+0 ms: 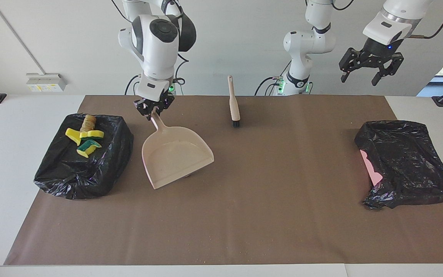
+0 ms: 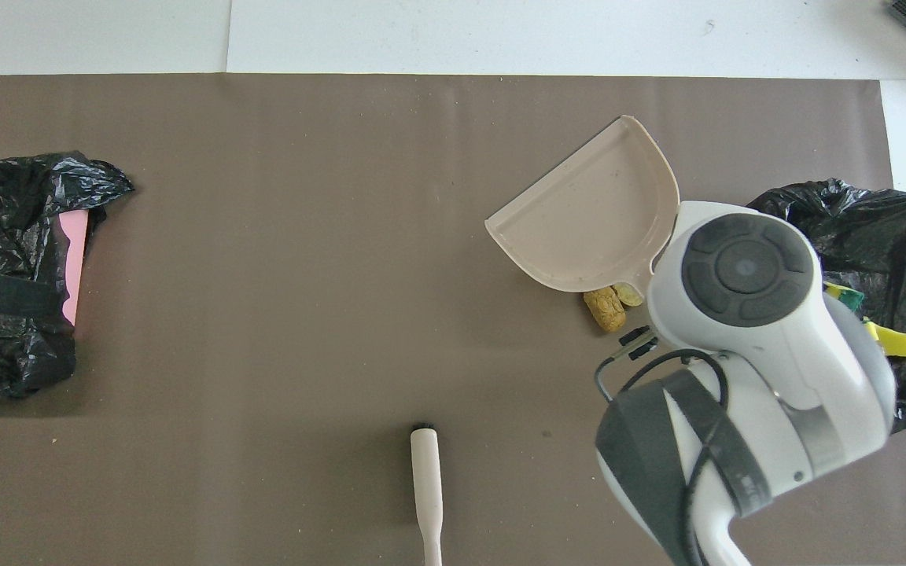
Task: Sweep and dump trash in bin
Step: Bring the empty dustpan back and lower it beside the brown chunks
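My right gripper [image 1: 153, 109] is shut on the handle of the pale dustpan [image 1: 175, 157], which it holds tilted well above the mat, beside the bin. The pan [image 2: 591, 228] covers the loose trash on the mat; two tan lumps [image 2: 605, 308] show at its handle end in the overhead view. The bin [image 1: 83, 173], lined with a black bag, holds yellow and green sponge pieces [image 1: 85, 135] and a bread lump [image 1: 88, 122]. The beige-handled brush [image 1: 233, 103] lies near the robots' edge. My left gripper [image 1: 358, 80] hangs open and high over the other black bag.
A second black bag [image 1: 406, 161] with a pink sheet [image 1: 371, 167] showing at its edge lies at the left arm's end of the table. A brown mat [image 1: 267, 215] covers the table. The right arm's body hides part of the bin [image 2: 878, 228] from above.
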{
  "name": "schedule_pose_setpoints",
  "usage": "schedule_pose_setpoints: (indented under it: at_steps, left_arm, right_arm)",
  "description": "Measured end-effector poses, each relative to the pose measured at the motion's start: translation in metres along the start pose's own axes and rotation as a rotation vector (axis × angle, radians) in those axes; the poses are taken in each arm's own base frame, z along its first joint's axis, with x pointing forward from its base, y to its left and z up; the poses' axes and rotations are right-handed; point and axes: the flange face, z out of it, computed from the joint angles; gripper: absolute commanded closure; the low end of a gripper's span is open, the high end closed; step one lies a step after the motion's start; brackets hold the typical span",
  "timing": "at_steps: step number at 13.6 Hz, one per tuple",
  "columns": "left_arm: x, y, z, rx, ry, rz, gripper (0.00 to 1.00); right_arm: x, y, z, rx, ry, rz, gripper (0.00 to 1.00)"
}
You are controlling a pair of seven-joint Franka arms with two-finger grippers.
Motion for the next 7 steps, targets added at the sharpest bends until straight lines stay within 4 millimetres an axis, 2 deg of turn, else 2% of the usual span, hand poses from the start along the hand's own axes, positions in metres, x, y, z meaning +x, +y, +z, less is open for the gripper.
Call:
schedule_pose_setpoints:
  at_steps: [2, 5, 7]
  left_arm:
    - [-0.001, -0.010, 0.001, -0.008, -0.011, -0.017, 0.00]
    - [0.002, -0.015, -0.005, -0.011, -0.017, -0.024, 0.00]
    - [0.004, -0.014, -0.006, -0.011, -0.022, -0.022, 0.00]
  right_arm:
    - [0.036, -0.046, 0.013, 0.076, -0.016, 0.156, 1.00]
    - [0.077, -0.088, 0.026, 0.167, -0.051, 0.329, 1.00]
    - [0.102, -0.122, 0.034, 0.217, -0.056, 0.382, 1.00]
